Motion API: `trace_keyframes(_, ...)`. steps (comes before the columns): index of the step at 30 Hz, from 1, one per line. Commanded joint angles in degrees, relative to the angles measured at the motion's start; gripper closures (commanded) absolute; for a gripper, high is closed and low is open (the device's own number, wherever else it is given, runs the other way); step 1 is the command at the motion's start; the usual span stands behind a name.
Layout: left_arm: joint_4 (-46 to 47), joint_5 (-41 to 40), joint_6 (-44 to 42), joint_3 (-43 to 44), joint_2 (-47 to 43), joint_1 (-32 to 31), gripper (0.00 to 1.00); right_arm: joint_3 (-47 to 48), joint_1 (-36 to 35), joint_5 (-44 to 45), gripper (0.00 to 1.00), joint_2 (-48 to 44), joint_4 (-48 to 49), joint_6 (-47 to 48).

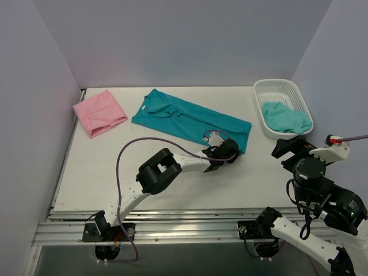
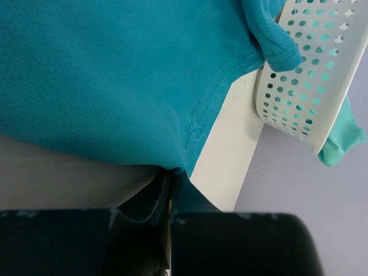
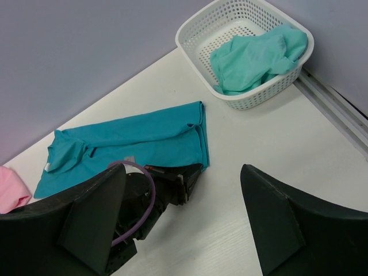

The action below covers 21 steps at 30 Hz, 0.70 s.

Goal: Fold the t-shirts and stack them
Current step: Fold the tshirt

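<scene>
Top external view showed a deep teal cloth t-shirt [image 1: 190, 121] lying on the white counter [image 1: 98, 172], a folded pale pink cloth t-shirt [image 1: 99, 113] at its far-left corner, and an aqua-green cloth t-shirt [image 1: 286, 118] inside a white plastic lattice basket [image 1: 275, 87]. Left wrist view had the left jaws pinched tight on the teal hem; right wrist view had the right jaws wide, holding nothing.
</scene>
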<state>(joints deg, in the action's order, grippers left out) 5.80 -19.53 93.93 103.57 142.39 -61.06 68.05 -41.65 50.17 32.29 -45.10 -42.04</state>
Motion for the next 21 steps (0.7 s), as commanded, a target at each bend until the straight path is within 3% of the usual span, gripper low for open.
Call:
trace_keyframes(1, 3.76, 2.47, -3.04, -2.05, -0.18, 0.41, 0.98, 1.12, -0.19, 2.39, 0.24, 0.05, -0.16, -0.59)
trace_keyframes(4, 6.23, 4.67, -7.61, -8.1, -4.74, 0.5, 0.98, 0.77, -0.19, 1.69, 0.24, 0.58, 0.71, -0.23)
trace_keyframes(12, 12.65, 4.06, -15.07, -45.94, -27.92, 0.94, 0.98, -4.5, -0.36, -4.8, 0.24, 3.73, 8.26, 0.29)
trace_keyframes(16, 9.49, 3.27, -18.78, -58.46, -36.99, 1.38, 0.98, -11.07, -0.36, -11.31, 0.26, 5.32, 12.75, -0.67)
trace_keyframes(21, -0.66, -2.33, -15.55, -72.17, -54.0, -0.9, 0.98, -19.79, -0.63, -19.93, 0.28, 7.69, 19.43, -2.43)
